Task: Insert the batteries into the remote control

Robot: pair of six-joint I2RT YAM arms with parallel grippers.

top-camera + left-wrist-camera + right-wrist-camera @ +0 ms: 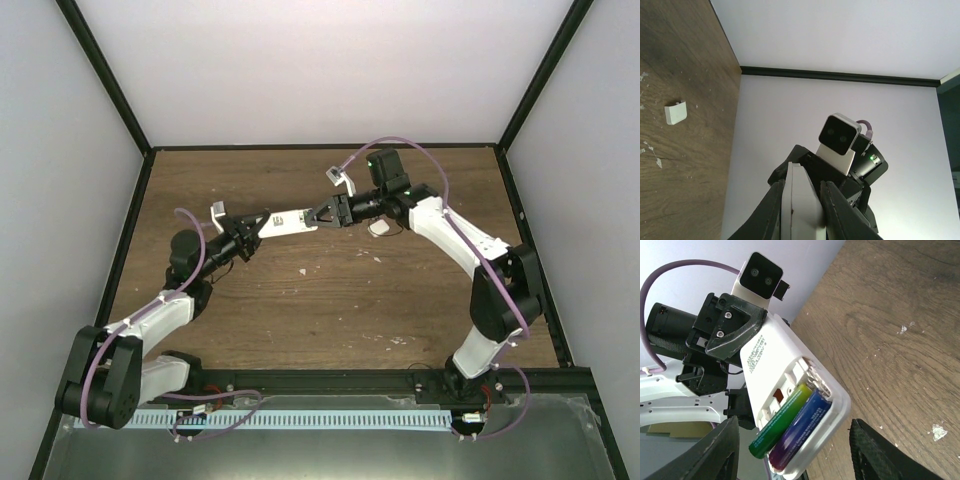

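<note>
A small white squarish plastic piece (379, 228) lies flat on the brown wooden bench (300, 310), right of centre and toward the far side. Pale flecks (368, 258) and scuffs mark the wood nearby. Plain white walls (320, 70) enclose the bench, with black frame bars (100, 70) at the corners. A white slotted strip (320, 418) runs along the near edge.

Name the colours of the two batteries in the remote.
One green battery, one purple battery; see right wrist view.
</note>
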